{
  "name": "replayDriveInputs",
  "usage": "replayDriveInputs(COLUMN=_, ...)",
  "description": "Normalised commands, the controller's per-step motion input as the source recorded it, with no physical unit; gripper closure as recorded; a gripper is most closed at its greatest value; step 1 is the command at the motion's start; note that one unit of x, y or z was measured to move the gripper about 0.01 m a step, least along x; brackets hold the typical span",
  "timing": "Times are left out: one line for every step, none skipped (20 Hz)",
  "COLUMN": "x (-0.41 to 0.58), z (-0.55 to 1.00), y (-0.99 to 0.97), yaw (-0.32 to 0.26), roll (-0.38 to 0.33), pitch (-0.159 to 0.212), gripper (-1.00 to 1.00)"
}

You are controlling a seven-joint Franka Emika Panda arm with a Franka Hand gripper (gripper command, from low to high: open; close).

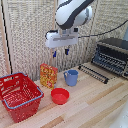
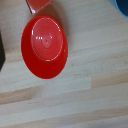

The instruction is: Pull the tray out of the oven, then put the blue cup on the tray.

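Observation:
The blue cup stands upright on the wooden table, handle toward the exterior view's left. Only its rim edge shows in the wrist view. My gripper hangs open and empty well above the table, up and to the left of the cup in the exterior view. One dark fingertip shows at the wrist view's left edge. The oven sits at the exterior view's right. The dark wire tray sticks out from its front, low over the table, just right of the cup.
A red bowl lies in front of the cup and shows in the wrist view's upper left. A snack box stands left of the cup, and a red basket sits at the far left. Woven screens back the table.

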Motion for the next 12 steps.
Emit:
replayDriveInputs(x=0.000, z=-0.17, y=0.24, yaw=0.030, roll=-0.025, pitch=0.009, gripper=-1.00)
replayDriveInputs(x=0.031, z=0.01, y=-0.23, yaw=0.028, roll=-0.361, pitch=0.025, gripper=-1.00)
replayDriveInputs(x=0.031, z=0.01, y=-0.23, yaw=0.028, roll=-0.361, pitch=0.025, gripper=-1.00)
replayDriveInputs(x=0.083, z=0.00, y=-0.27, yaw=0.032, roll=-0.345, pitch=0.040, gripper=-1.00)
replayDriveInputs(x=0.131, z=0.00, y=-0.30, yaw=0.045, roll=-0.325, pitch=0.047, gripper=-1.00)
replayDriveInputs(x=0.129, z=0.00, y=-0.31, yaw=0.047, roll=-0.322, pitch=0.046, gripper=-1.00)
replayDriveInputs(x=0.103, z=0.00, y=-0.29, yaw=0.059, roll=-0.322, pitch=0.039, gripper=-1.00)
replayDriveInputs(x=0.103, z=0.00, y=-0.28, yaw=0.063, roll=-0.326, pitch=0.038, gripper=-1.00)
replayDriveInputs(x=0.103, z=0.00, y=-0.28, yaw=0.063, roll=-0.326, pitch=0.033, gripper=-1.00)
replayDriveInputs(x=0.086, z=0.00, y=-0.27, yaw=0.073, roll=-0.325, pitch=0.017, gripper=-1.00)
replayDriveInputs(x=0.074, z=0.00, y=-0.26, yaw=0.080, roll=-0.325, pitch=0.001, gripper=-1.00)
replayDriveInputs(x=0.074, z=0.00, y=-0.26, yaw=0.085, roll=-0.321, pitch=0.000, gripper=-1.00)
